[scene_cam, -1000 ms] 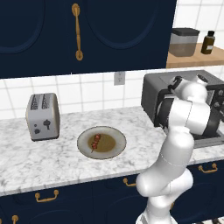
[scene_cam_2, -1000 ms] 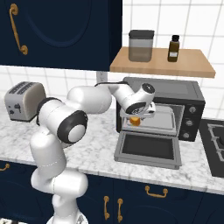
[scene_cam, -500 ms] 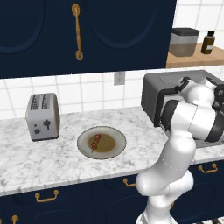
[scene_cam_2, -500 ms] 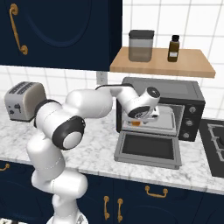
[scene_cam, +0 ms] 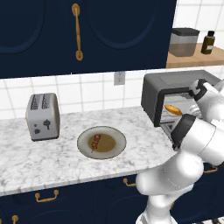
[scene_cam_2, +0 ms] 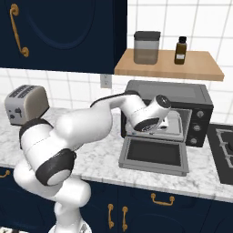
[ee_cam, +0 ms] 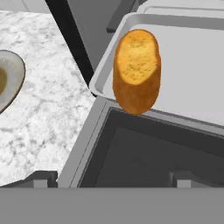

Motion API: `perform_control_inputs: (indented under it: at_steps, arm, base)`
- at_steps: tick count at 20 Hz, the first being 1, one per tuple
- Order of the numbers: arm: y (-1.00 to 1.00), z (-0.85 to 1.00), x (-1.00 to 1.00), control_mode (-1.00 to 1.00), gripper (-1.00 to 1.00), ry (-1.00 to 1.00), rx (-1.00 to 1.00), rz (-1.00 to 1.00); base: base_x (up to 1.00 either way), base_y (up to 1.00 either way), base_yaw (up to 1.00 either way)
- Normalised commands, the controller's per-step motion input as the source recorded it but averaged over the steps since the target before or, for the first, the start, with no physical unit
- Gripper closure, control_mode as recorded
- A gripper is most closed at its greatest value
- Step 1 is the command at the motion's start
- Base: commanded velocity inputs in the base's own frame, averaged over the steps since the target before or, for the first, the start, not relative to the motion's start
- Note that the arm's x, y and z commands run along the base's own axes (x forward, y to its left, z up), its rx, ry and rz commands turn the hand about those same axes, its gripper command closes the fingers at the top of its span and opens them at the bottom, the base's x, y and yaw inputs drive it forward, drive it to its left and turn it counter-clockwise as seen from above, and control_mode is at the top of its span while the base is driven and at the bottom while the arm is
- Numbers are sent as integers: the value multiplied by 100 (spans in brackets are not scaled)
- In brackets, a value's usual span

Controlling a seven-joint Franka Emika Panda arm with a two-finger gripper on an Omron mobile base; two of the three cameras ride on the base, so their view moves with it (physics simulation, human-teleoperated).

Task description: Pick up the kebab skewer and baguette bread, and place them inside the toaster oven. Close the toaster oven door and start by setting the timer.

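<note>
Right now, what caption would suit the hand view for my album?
Baguette bread lying on the toaster oven tray, just above the lowered toaster oven door.

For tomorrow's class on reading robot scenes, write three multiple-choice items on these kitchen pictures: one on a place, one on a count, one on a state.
1. Where does the baguette bread lie?
A. on the tray inside the toaster oven
B. on the round plate
C. beside the silver toaster

2. How many slots does the silver toaster have on top?
A. one
B. two
C. four

3. How does the toaster oven door stand?
A. shut
B. folded down open
C. taken off

Answers:
1 A: the hand view shows the loaf resting at the front edge of the grey tray.
2 B: two dark slots show in the left base view.
3 B: in the right base view the glass panel lies flat over the counter in front of the oven.
</note>
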Motion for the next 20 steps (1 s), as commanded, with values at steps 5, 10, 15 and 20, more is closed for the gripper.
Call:
perform_control_inputs:
  at_steps: [5, 10, 15, 20]
  arm:
    - [72, 20, -91, -100, -100, 8, -2, -13]
    - [100, 20, -49, -100, -100, 12, 0, -25]
    - [100, 2, -47, -100, -100, 7, 0, -33]
    - [100, 0, -9, -100, -100, 11, 2, -37]
  base:
    - [0, 0, 0]
    - [0, 0, 0]
    - [0, 0, 0]
    - [0, 0, 0]
